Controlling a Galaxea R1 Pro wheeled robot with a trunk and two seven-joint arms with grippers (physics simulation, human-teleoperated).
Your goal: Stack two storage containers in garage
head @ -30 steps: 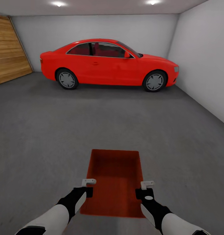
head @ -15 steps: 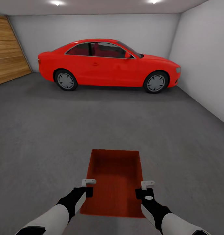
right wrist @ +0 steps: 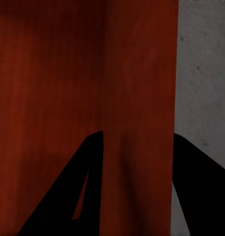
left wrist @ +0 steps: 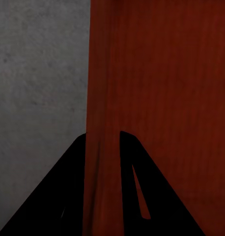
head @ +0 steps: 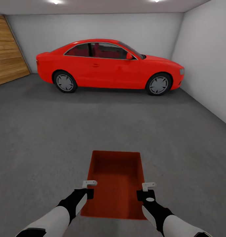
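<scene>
One orange-red storage container (head: 116, 181) hangs low in front of me over the grey concrete floor (head: 53, 131) of the garage. My left gripper (head: 89, 183) is shut on its left wall, and my right gripper (head: 148, 187) is shut on its right wall. In the left wrist view the dark fingers (left wrist: 73, 187) straddle the container's wall (left wrist: 100, 98). The right wrist view has its fingers (right wrist: 85, 182) on either side of the other wall (right wrist: 137, 88). The second container is out of view.
A red car (head: 106, 64) is parked crosswise along the far white wall. A wood-panelled surface (head: 7, 59) stands at the far left. A white wall (head: 208, 65) runs down the right side. Open concrete lies between me and the car.
The whole view has crept toward the car, which looks slightly larger with its rear further left: the camera moved. The container stays between both grippers.
</scene>
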